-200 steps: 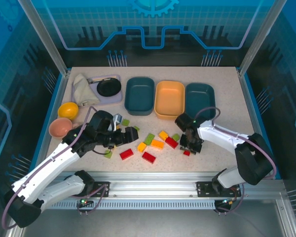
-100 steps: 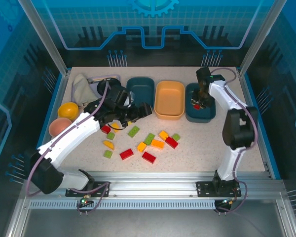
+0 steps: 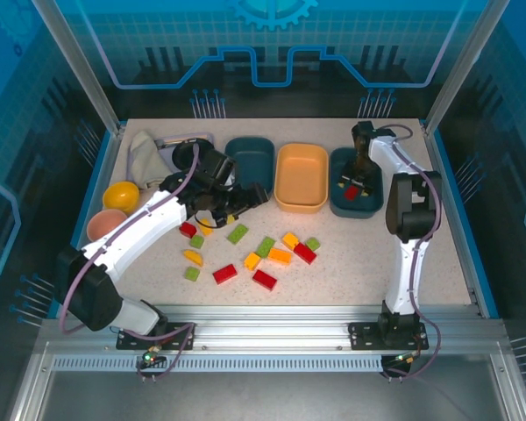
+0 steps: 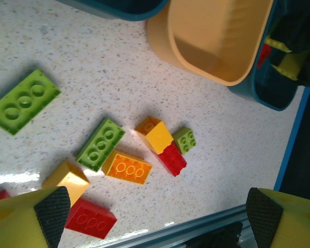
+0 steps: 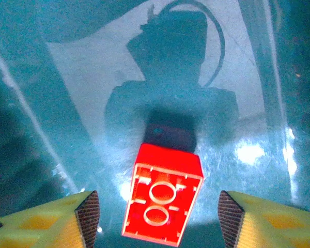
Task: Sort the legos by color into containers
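Legos (image 3: 264,246), loose lot: red, yellow-orange and light green bricks scattered on the speckled table (image 3: 351,263), in front of the row of trays and between the two arms. The left wrist view gives the middle cluster:
- a green oblong (image 4: 100,144)
- an orange oblong (image 4: 126,167) touching it
- a yellow-orange square (image 4: 154,134)
- a red oblong (image 4: 171,158) against that
- a small green square (image 4: 185,140) just beside both

A larger green oblong (image 4: 23,102) lies apart, to the left of the cluster.

Red brick (image 5: 165,181), single item: inside the right teal tray (image 3: 370,200), tilted, with its hollow underside toward the wrist camera. Whether it rests on the tray floor cannot be told.

Trays, three (set side by side along the far part of the table): left teal tray (image 3: 256,158), orange-tan tray (image 3: 301,147), right teal tray.

Right gripper (image 5: 158,216): pointed down into the right teal tray with its fingers spread. There is a clear gap on either side of the red brick, and it grips nothing.

Left gripper (image 4: 156,206): over the table just in front of the left teal tray. Its fingers are spread wide with nothing between them.

Sundries, left side of the table:
- yellow bowl (image 3: 121,195)
- pink bowl (image 3: 107,226)
- lavender tray (image 3: 206,175) carrying a black bowl (image 3: 191,156)
- pale cloth (image 3: 146,158) on the left part of the lavender tray
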Robot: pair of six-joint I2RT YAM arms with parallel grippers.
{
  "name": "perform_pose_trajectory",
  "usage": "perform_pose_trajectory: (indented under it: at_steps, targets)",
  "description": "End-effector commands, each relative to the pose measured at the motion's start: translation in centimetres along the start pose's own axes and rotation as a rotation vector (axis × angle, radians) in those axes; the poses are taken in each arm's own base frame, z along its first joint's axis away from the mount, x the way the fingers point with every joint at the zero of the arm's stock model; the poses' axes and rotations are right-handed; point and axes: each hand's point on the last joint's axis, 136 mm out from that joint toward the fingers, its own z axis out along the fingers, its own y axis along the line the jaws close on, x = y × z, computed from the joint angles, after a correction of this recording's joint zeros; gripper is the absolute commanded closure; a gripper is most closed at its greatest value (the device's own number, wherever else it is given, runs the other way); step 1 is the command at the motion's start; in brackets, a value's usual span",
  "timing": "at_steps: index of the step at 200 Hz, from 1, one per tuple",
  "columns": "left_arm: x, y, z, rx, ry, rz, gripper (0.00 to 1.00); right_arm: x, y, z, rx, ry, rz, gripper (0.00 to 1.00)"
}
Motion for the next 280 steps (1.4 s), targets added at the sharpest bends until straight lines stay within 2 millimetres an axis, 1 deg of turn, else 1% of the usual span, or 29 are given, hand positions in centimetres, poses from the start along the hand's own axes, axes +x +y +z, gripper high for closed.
perform_pose_trajectory:
  at_steps: [1, 23, 25, 36, 40, 47, 50, 58, 64, 66, 69, 72, 73, 74, 75, 76, 80, 81, 92, 98, 102, 116, 134, 157, 180, 209, 245, 263, 280]
  targets:
    - [-0.5, 1.2, -3.1, -0.046, -0.051, -0.043, 0.09, -0.7, 1.2, -7.2, -0.081, -0.117, -0.025, 0.34]
    - [-0.4, 3.6, -5.5, -0.102, -0.083, -0.100, 0.10, 0.2, 2.5, -12.5, -0.143, -0.237, -0.078, 0.35]
    - [-0.5, 3.9, -5.7, -0.105, -0.087, -0.106, 0.10, 0.4, 2.8, -13.3, -0.156, -0.257, -0.089, 0.35]
    - [-0.2, 5.5, -6.6, -0.137, -0.094, -0.146, 0.10, 1.8, 4.3, -15.6, -0.209, -0.318, -0.150, 0.35]
    - [0.0, 6.2, -6.9, -0.146, -0.096, -0.163, 0.11, 2.6, 5.3, -16.7, -0.251, -0.349, -0.192, 0.35]
    - [0.4, 7.5, -7.2, -0.170, -0.096, -0.188, 0.11, 4.3, 6.7, -17.5, -0.304, -0.369, -0.257, 0.35]
    - [0.6, 7.9, -7.3, -0.178, -0.096, -0.194, 0.11, 5.2, 7.7, -18.4, -0.339, -0.392, -0.296, 0.35]
    - [1.1, 9.6, -7.4, -0.209, -0.091, -0.227, 0.12, 8.0, 9.9, -19.5, -0.423, -0.419, -0.398, 0.35]
    - [1.5, 10.9, -7.2, -0.230, -0.082, -0.258, 0.13, 10.1, 11.4, -19.7, -0.476, -0.419, -0.469, 0.35]
    - [1.6, 11.2, -7.2, -0.233, -0.080, -0.269, 0.13, 11.2, 12.1, -20.3, -0.515, -0.431, -0.506, 0.35]
    - [1.8, 11.7, -7.1, -0.238, -0.074, -0.286, 0.14, 12.8, 13.0, -20.3, -0.549, -0.426, -0.554, 0.34]
    - [2.1, 12.3, -6.9, -0.243, -0.065, -0.303, 0.14, 13.5, 13.3, -20.4, -0.567, -0.429, -0.576, 0.34]
    - [2.1, 12.5, -6.9, -0.244, -0.062, -0.310, 0.14, 14.7, 13.9, -20.4, -0.587, -0.426, -0.608, 0.34]
    - [2.2, 12.7, -6.8, -0.247, -0.060, -0.317, 0.14, 14.7, 13.9, -20.4, -0.587, -0.426, -0.608, 0.34]
    - [2.3, 12.9, -6.7, -0.249, -0.057, -0.321, 0.14, 15.7, 14.3, -20.4, -0.604, -0.424, -0.636, 0.33]
    - [2.3, 13.0, -6.6, -0.249, -0.054, -0.327, 0.15, 15.7, 14.3, -20.4, -0.604, -0.424, -0.636, 0.33]
    - [2.6, 13.6, -6.3, -0.254, -0.042, -0.348, 0.15, 17.8, 15.2, -20.5, -0.643, -0.430, -0.690, 0.33]
    - [2.7, 13.9, -6.2, -0.258, -0.038, -0.354, 0.15, 17.8, 15.2, -20.5, -0.643, -0.430, -0.690, 0.33]
    - [3.3, 15.5, -5.2, -0.279, -0.008, -0.409, 0.18, 22.5, 16.7, -19.8, -0.713, -0.416, -0.788, 0.31]
    - [3.4, 16.1, -4.7, -0.280, 0.003, -0.429, 0.19, 24.6, 17.2, -19.5, -0.750, -0.413, -0.825, 0.30]
    - [3.4, 16.5, -4.3, -0.281, 0.006, -0.440, 0.19, 25.9, 17.4, -18.8, -0.761, -0.403, -0.843, 0.30]
    - [3.4, 17.6, -3.1, -0.293, 0.009, -0.476, 0.21, 29.4, 17.9, -17.4, -0.807, -0.394, -0.884, 0.29]
    - [2.9, 18.8, -1.7, -0.295, 0.000, -0.520, 0.26, 32.4, 18.4, -15.7, -0.829, -0.366, -0.931, 0.27]
    - [2.3, 19.8, -0.3, -0.304, -0.005, -0.559, 0.30, 34.0, 18.5, -13.4, -0.801, -0.278, -0.945, 0.27]
    - [2.3, 20.8, 0.6, -0.337, 0.006, -0.579, 0.36, 34.5, 18.6, -12.5, -0.788, -0.249, -0.946, 0.27]
    - [2.9, 22.2, 1.6, -0.377, 0.014, -0.593, 0.38, 34.4, 18.5, -12.6, -0.774, -0.255, -0.952, 0.27]
    - [3.9, 23.7, 2.8, -0.409, 0.032, -0.615, 0.47, 34.4, 18.3, -12.3, -0.760, -0.244, -0.949, 0.27]
    - [3.8, 24.2, 3.3, -0.406, 0.015, -0.601, 0.49, 34.5, 18.3, -12.5, -0.777, -0.243, -0.943, 0.27]
    - [3.6, 24.6, 3.7, -0.411, 0.006, -0.586, 0.53, 34.6, 18.5, -12.7, -0.806, -0.246, -0.932, 0.27]
